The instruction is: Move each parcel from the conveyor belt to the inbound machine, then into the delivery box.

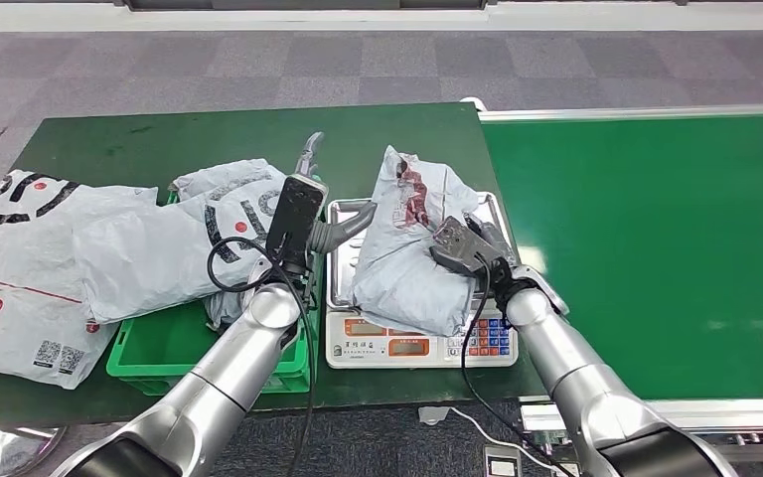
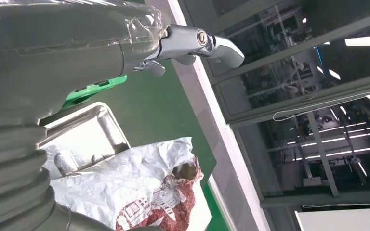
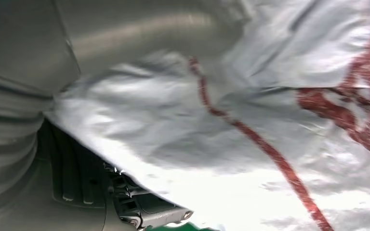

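Grey plastic mailers [image 1: 70, 260] with black and red print are heaped at the left of the dark green table [image 1: 209, 134], two of them draped over the rim of a bright green crate [image 1: 164, 348] that serves as the delivery box. Just right of the crate, the left hand [image 1: 310, 194] is held above the table at the scale's left edge, its fingers spread and nothing held between them. Next comes the weighing scale [image 1: 397, 343], the inbound machine, with its steel pan and coloured keypad. A crumpled grey parcel [image 1: 407, 253] with red print is laid across the pan, its upper end raised. The right hand [image 1: 467, 248] is pressed against the parcel's right side; whether its fingers are closed on the plastic cannot be told. Farther right, the green conveyor belt [image 1: 656, 248] is seen.
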Tool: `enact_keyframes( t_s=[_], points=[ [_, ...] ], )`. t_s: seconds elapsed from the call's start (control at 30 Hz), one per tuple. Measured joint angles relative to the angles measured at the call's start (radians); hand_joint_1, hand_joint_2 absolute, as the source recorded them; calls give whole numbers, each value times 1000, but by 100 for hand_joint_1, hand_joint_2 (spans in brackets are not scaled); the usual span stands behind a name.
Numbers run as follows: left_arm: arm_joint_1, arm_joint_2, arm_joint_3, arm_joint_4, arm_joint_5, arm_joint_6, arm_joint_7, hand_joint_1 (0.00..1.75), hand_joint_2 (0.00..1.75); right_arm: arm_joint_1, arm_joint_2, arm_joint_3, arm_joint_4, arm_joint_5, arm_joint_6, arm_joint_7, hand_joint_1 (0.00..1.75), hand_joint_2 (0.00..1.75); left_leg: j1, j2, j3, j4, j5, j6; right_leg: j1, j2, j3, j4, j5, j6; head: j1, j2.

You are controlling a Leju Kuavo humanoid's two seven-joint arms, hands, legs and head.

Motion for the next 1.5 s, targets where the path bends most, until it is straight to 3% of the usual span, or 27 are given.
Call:
enact_keyframes(
  t_s=[0.17, 0.3, 0.43, 0.57, 0.83, 1.13, 1.37, 1.5],
  points=[
    [1, 1, -6, -2, -25, 21, 8, 0, 175, 27, -10, 3, -57, 13, -152, 10, 0, 175, 0, 0, 0, 0, 0, 0, 0, 0, 0, 0, 0, 0, 0, 0],
    [-17, -7, -23, 18, -80, 38, 23, 0, 175, 74, -29, -20, -203, 11, -304, 8, 0, 175, 0, 0, 0, 1, 0, 0, 0, 0, -1, 0, 0, 0, 0, 0],
    [-118, -61, -68, 105, -58, 39, 57, 0, 175, 102, -50, -94, -318, 39, -382, 14, 0, 175, 0, -2, -1, 2, 0, 0, 0, -2, -1, -1, 1, 1, 0, 0],
    [-210, -98, -178, 179, 56, 51, 75, 0, 175, 118, -66, -166, -369, 65, -439, -48, 0, 175, -1, -1, -2, 2, -1, 1, -1, -1, -1, -1, 1, 2, 0, 0],
    [-262, -119, -304, 256, 90, 43, 85, 0, 175, 146, -89, -251, -458, 64, -480, -65, 0, 175, -1, 0, -1, 2, -1, 1, -1, 0, -1, -1, 1, 2, 0, 0],
    [-278, -126, -552, 259, 165, 37, 240, 0, 175, 190, -155, -358, -538, 91, -500, -18, 0, 175, -2, 0, -2, 2, -1, 2, -2, 0, -1, -1, 1, 2, 0, 0],
    [-300, -129, -764, 260, 166, -27, 390, 0, 175, 188, -198, -385, -523, 4, -509, -90, 0, 175, -3, 0, -1, 2, -1, 3, -2, -1, 0, -1, 1, 2, 0, 0],
    [-300, -130, -843, 260, 161, -36, 409, 0, 175, 188, -215, -389, -513, -16, -509, -106, 0, 175, -3, 0, -1, 2, -1, 3, -2, 0, 0, -1, 1, 2, 0, 0]
  ],
)
